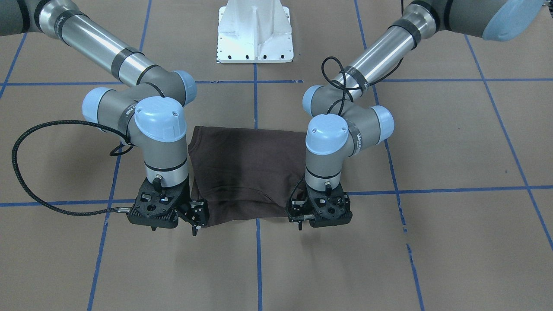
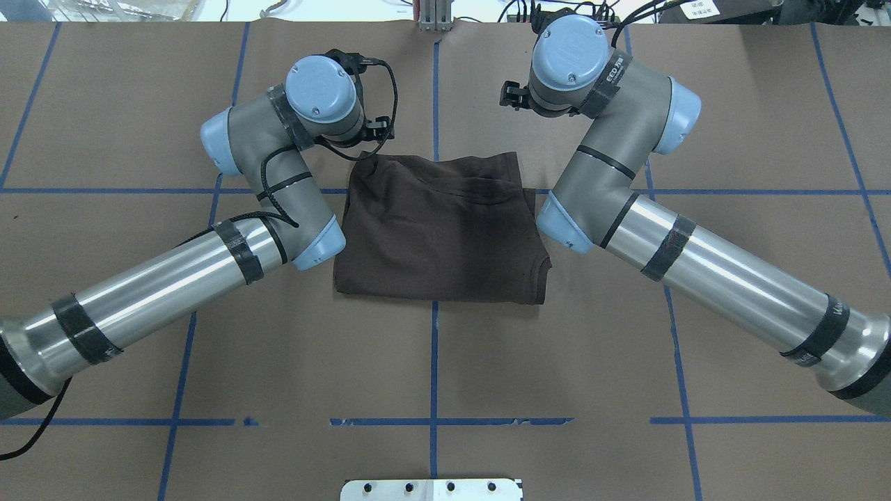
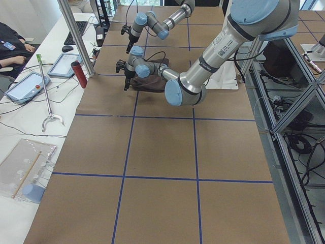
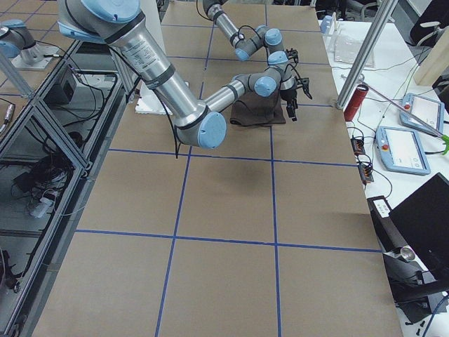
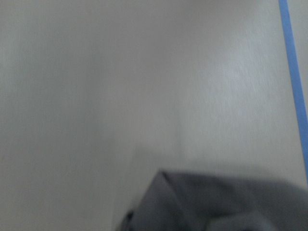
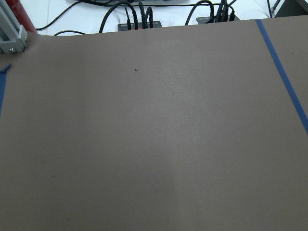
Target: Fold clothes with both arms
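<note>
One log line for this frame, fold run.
T-shirt: folded, flat on table | left gripper: by far corner, jaws open | right gripper: by other far corner, jaws open

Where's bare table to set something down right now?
Crowded: the far edge of the T-shirt, where left tool and right tool hang; left arm and right arm flank it. Bare: the strip between T-shirt and pedestal base, and the table beyond both tools, operators' side.

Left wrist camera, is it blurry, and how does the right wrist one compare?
Left wrist-mounted: soft and washed out, the T-shirt a grey smear, the tape line fuzzy. Right wrist-mounted: sharp, table paper and cables crisp.
</note>
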